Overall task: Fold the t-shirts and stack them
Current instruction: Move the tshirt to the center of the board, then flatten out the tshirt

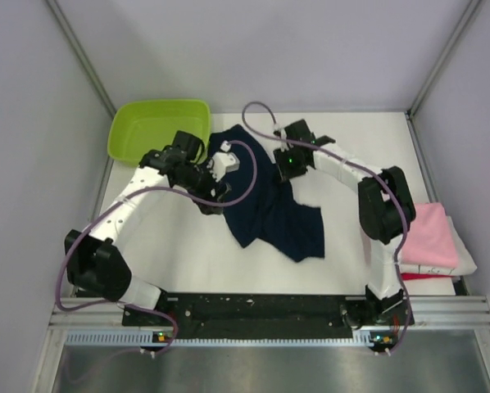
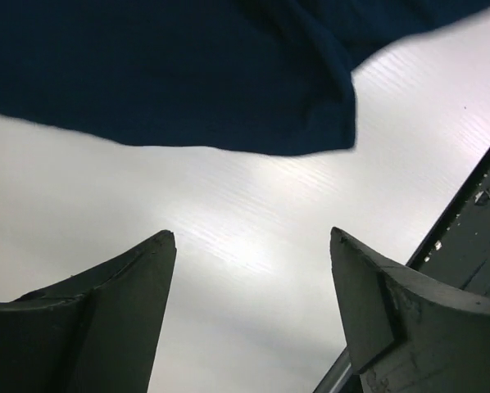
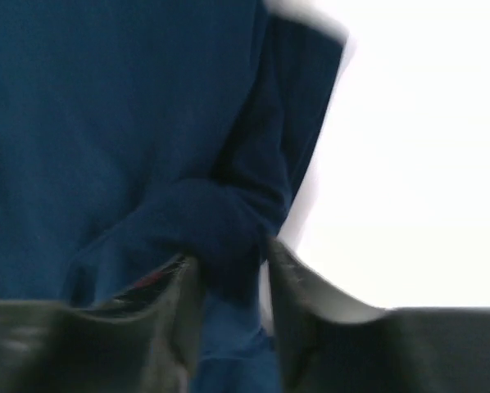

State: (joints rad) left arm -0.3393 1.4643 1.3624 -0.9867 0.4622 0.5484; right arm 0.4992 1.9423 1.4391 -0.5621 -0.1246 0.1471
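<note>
A dark navy t-shirt (image 1: 274, 209) lies crumpled on the white table, from the back middle toward the centre. My right gripper (image 1: 283, 168) is at its right upper edge, opening at a bunched fold of the navy cloth (image 3: 220, 229). My left gripper (image 1: 215, 196) is at the shirt's left edge, open and empty; in the left wrist view (image 2: 253, 237) bare table shows between its fingers and the navy hem (image 2: 229, 90) hangs just beyond. Folded shirts are stacked at the right edge: pink (image 1: 429, 233) on white (image 1: 466, 260), with a red edge (image 1: 425, 276) below.
A lime green tub (image 1: 157, 129) stands at the back left, close behind my left wrist. The table's right edge holds the folded stack. Grey walls close in both sides. A dark rail (image 2: 474, 221) shows at the right of the left wrist view.
</note>
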